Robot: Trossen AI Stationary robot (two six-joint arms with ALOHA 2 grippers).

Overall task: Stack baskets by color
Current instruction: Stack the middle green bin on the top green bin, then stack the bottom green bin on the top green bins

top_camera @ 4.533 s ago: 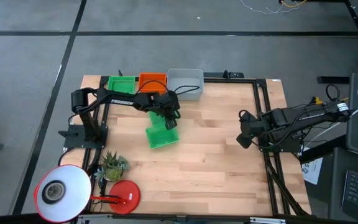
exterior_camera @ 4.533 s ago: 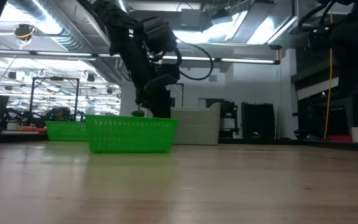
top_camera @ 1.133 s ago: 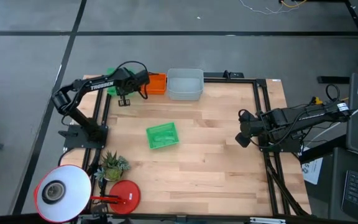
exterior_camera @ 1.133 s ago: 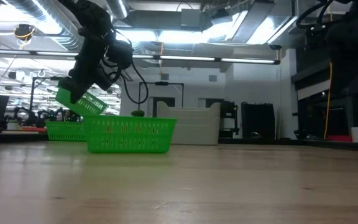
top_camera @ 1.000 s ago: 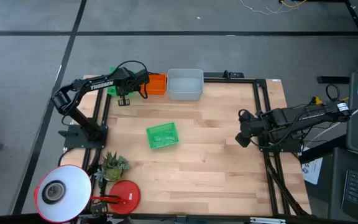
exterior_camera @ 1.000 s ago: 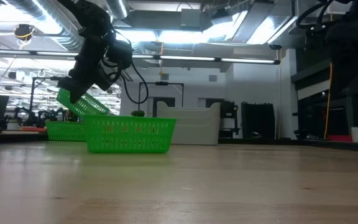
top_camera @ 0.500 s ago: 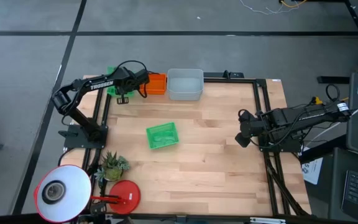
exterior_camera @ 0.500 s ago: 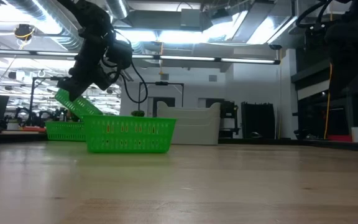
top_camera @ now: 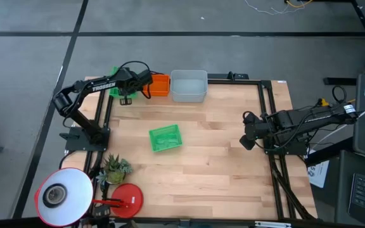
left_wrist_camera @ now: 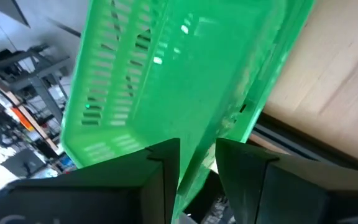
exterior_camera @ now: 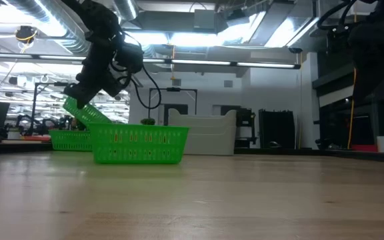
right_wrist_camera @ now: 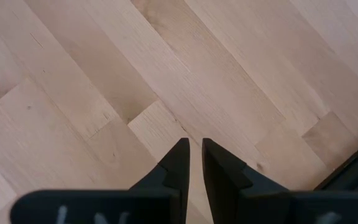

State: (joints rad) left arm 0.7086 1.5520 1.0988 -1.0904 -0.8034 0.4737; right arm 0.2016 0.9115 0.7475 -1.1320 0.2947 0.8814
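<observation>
Left pincer: the left pincer (left_wrist_camera: 197,148) hangs over the far left corner of the wooden table (top_camera: 220,164). Its jaws are now only partly open. The wall of a bright green slotted plastic basket (left_wrist_camera: 185,74) still passes between them.
Just changed: that green basket has tipped lower over the last second. In the low view it leans at a slant, its low end on the green basket on the table beneath it (exterior_camera: 69,140).
Meaning for the task: I judge this a placing into the green pile. The basket is not yet nested flat, so it may need a nudge to settle.
Loose green basket: a third green basket (top_camera: 163,138) sits alone near the middle of the table, well apart from the pile. It is likely next.
Right pincer: the right pincer (right_wrist_camera: 194,146) waits at the right edge over bare wood. Its fingers are close together with only a slim gap, holding nothing.
Count, green: three.
Count, red-orange: one pile of red-orange plastic baskets (top_camera: 161,84) beside the green. How many are nested I cannot tell.
Count, grey: one pile of light grey plastic baskets (top_camera: 189,85) beside that. Its number is likewise hidden.
Count, arms: two.
</observation>
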